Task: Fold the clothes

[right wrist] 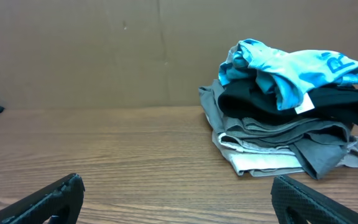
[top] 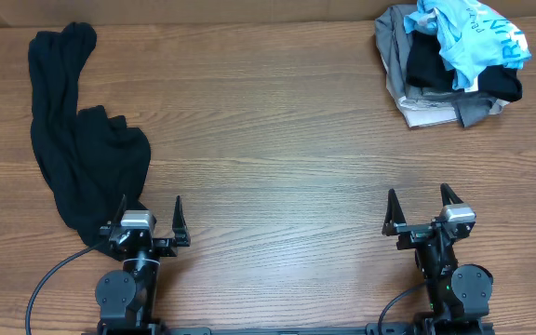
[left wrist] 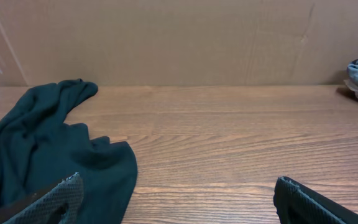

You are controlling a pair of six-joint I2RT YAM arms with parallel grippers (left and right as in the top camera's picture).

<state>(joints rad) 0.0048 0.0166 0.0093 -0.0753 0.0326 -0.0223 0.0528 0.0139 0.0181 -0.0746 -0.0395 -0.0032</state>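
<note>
1. I judge the task is at its very start. The black T-shirt (top: 82, 158) lies unfolded in a long, bunched strip on the left side of the bench (top: 277, 140). It runs from the far edge down toward my left arm.
2. The left tool (top: 150, 203) sits low at the near edge with its fingers wide apart and nothing between them. In the left wrist view the shirt's near end lies right at the tool's left finger. I cannot tell whether it touches.
3. The right tool (top: 418, 197) is also spread wide and empty. It is well apart from the shirt and faces the far edge.
4. The next move, as I see it, is to pinch the near end of the fabric with the left tool and drag the shirt to the middle of the bench. The right tool would then help lay it flat. The cloth looks soft and will bunch, so I expect to need a grip on an edge, not on a lump. I cannot tell collar from sleeves in this crumple.
5. The bench is smooth, brown wood-grain, so the fabric should slide across it easily.
6. A plain cardboard wall (left wrist: 166, 37) closes off the back. A heap (top: 435, 93) of grey garments sits at the far right, with a light blue garment (top: 473, 37) on top. I would leave that alone.
</note>
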